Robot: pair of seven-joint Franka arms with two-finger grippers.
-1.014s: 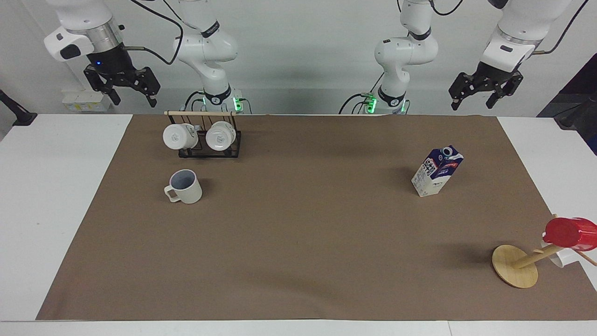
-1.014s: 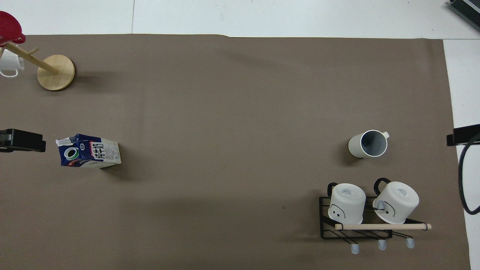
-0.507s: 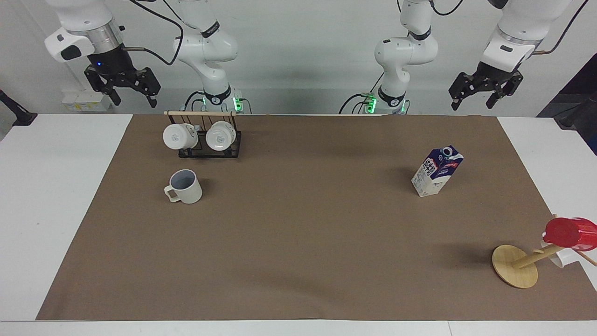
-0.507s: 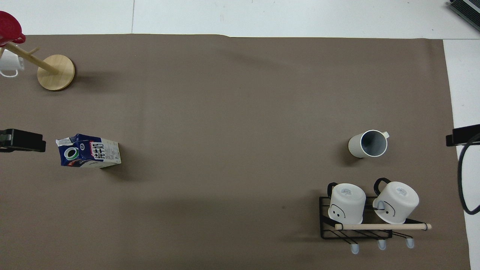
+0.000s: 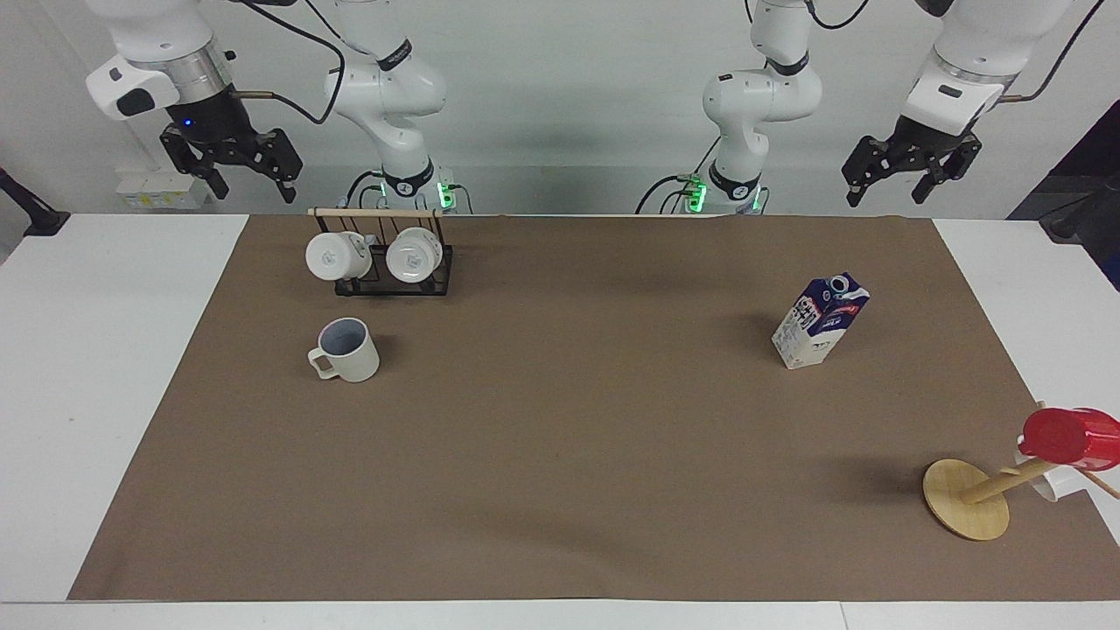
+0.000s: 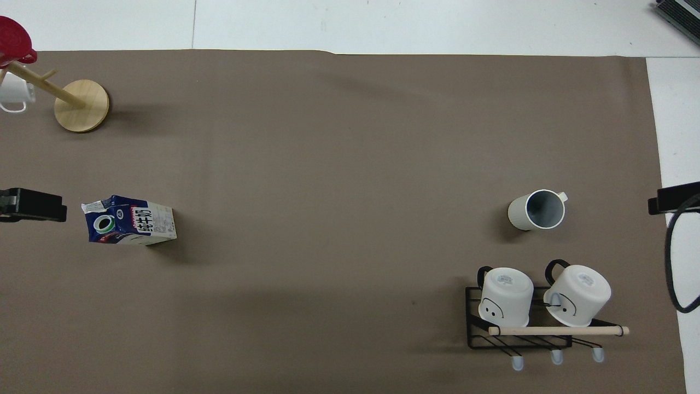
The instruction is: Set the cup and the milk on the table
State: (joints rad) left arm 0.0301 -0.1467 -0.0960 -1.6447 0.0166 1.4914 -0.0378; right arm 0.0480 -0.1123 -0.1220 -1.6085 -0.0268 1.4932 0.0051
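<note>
The cream-beige cup [image 5: 348, 350] stands upright on the brown mat [image 5: 569, 455] of the table, a little farther from the robots than the mug rack; it also shows in the overhead view [image 6: 537, 210]. The milk carton [image 5: 820, 321] stands upright on the mat toward the left arm's end, and shows in the overhead view [image 6: 130, 220]. My right gripper [image 5: 252, 188] hangs open and empty, high over the table at the right arm's end, level with the cup. My left gripper [image 5: 885, 194] hangs open and empty, high over the table at the left arm's end.
A black wire rack [image 5: 381, 278] with two white mugs stands near the robots, next to the cup. A wooden mug tree [image 5: 967, 499] with a red cup [image 5: 1072, 436] stands at the left arm's end, farther from the robots than the milk.
My right gripper has hardly moved. The cup, the milk and the left arm have not moved.
</note>
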